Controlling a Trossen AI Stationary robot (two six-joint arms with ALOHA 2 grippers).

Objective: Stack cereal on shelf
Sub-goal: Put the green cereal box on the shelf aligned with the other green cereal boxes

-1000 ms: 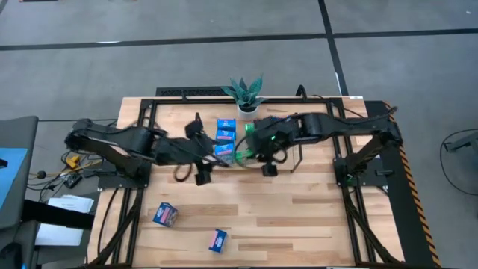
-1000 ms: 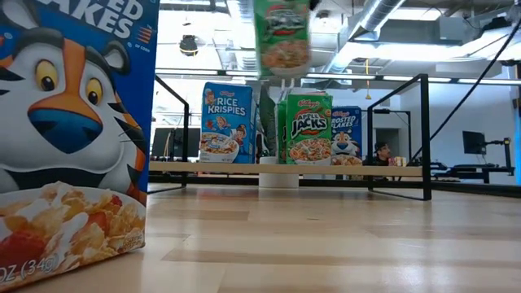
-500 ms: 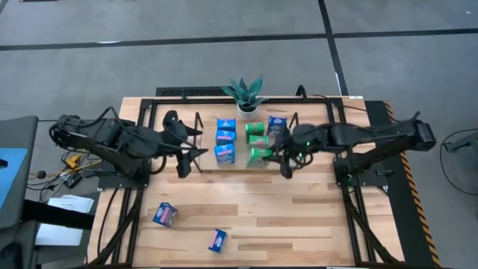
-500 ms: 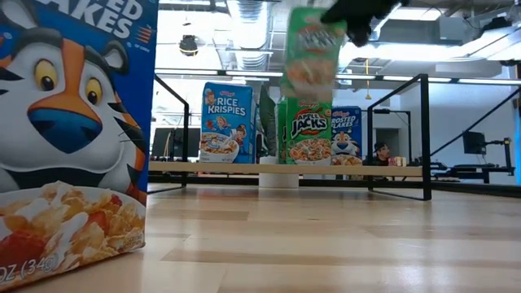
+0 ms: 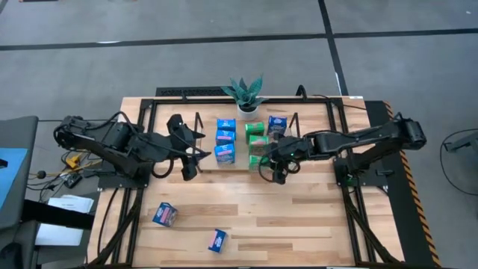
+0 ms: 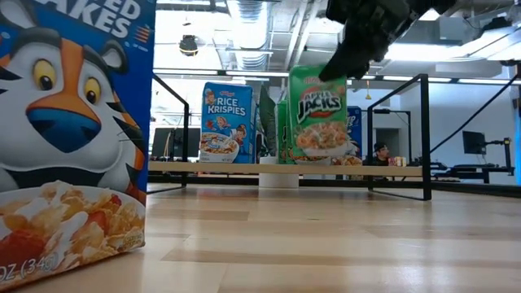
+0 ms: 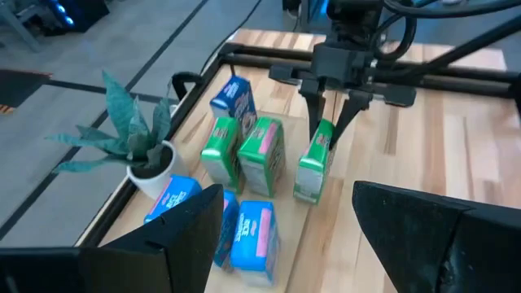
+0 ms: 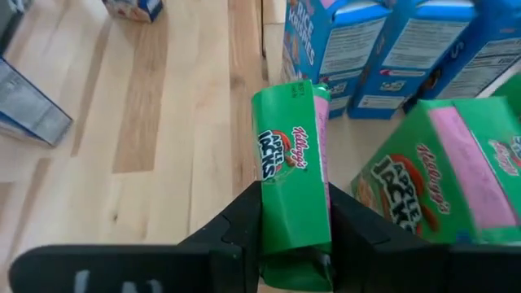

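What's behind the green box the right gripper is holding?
Behind the green box held by the right gripper stand two more green boxes and a blue box on the shelf. In the low view it hides most of them.

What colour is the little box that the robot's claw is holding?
Bright green, an Apple Jacks box with a pink side, pinched in the right gripper. The right wrist view shows it best.

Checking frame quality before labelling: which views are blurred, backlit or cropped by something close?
Low view: a Frosted Flakes box close to the lens fills the left side, bright ceiling lights leave the right pincer a dark shape. Left wrist view: left pincer fingers soft. Right wrist view: green box sharp, edges soft.
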